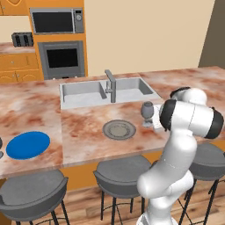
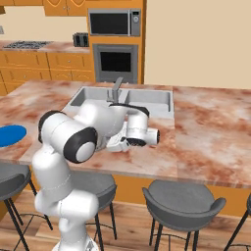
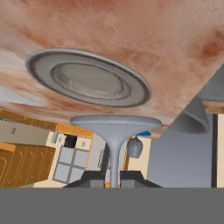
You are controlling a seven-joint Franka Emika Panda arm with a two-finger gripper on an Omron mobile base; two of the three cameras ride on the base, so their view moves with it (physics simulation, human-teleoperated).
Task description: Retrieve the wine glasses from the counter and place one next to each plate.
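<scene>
The claw (image 3: 109,177) is shut tight on the stem of a wine glass (image 1: 147,110), its two tips pinching the thin stalk just below the round foot as the hand view has it. That view is rolled right over, so the desk (image 1: 83,123) hangs across its top with the grey plate (image 1: 119,129) on it and the glass's foot close under the plate's rim.

From behind the arm, the glass stands upright just beside the grey plate, on the side away from the blue plate (image 1: 28,145), with the sink (image 1: 83,92) behind it. Whether its foot already rests on the desk or hangs a little above it, I cannot tell.

So I judge this delivery nearly done: the glass is at its plate, but the claw has not let go. The blue plate, well apart from the grey one along the desk's near edge, has a glass beside it. A second small glass (image 3: 134,147) shows far off in the hand view, the one already standing by the blue plate.
</scene>
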